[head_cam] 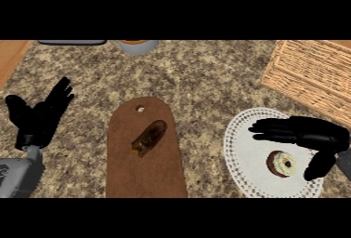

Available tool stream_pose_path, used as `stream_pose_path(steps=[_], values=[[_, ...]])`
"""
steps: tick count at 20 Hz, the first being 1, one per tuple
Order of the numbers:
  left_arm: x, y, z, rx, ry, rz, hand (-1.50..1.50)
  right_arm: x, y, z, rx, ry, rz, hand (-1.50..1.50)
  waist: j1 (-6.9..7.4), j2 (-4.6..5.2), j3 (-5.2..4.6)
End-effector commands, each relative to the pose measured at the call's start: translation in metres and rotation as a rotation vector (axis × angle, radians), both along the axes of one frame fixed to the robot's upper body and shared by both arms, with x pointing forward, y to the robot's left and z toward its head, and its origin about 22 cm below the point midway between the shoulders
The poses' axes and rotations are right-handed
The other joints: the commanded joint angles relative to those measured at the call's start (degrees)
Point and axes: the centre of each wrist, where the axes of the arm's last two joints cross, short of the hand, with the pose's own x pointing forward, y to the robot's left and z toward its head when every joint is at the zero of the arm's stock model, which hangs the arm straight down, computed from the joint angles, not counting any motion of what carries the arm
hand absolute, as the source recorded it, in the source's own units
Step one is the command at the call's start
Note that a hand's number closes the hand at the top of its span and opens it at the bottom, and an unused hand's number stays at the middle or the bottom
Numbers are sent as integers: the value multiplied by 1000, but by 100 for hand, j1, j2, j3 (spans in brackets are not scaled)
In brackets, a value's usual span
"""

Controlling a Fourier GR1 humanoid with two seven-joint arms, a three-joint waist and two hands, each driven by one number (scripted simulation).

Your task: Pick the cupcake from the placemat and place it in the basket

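Hands first: the right hand (302, 133) comes in from the right edge and sits over the upper right part of the white lacy placemat (250, 176), palm down, fingers stretched out straight toward the left and spread a bit, thumb (319, 165) hanging down toward the lower edge; so it's open and not holding anything; the left hand (39, 116) is over by the left edge on its grey forearm (21, 174), fingers up and relaxed, also open, just resting there well away from everything; no labels, brands or writing that I can make out anywhere; the cupcake (281, 163) is on the placemat, right of its middle, lying just below the right hand's fingers and just left of the thumb; can't tell if the thumb touches it; it looks like a tan ring with a dark centre, seen mostly from above and tilted a little, so it's roughly round and I can't really call a long axis or a direction for it; the woven basket (315, 76) is at the upper right, apart from the placemat; left of the placemat there's a brown cutting board (145, 172) running top to bottom with a brown elongated item (149, 138) lying on it slanted; a grey bowl-like thing (139, 45) peeks in at the top edge of the speckled counter (198, 79).
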Motion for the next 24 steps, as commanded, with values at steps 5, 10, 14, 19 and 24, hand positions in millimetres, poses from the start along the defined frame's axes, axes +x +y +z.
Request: stream_pose_path(steps=[5,10,14,19,24], values=[[9,-19,7,5,-8,8,0,15,-12,-12,-1,48,103,-150,-54,-10,-1],[3,-1,-2,17,3,28,0,17,-11,-16,3,65,120,-150,-62,-9,-3],[-5,-5,-11,-5,1,15,0,16,-28,-18,22,114,133,-150,-9,8,0],[15,-11,8,-2,-6,3,0,14,-28,-21,27,104,171,-150,-59,13,1],[-9,-5,-12,5,11,13,0,4,-12,-41,-6,50,154,-150,-63,-19,-2]])
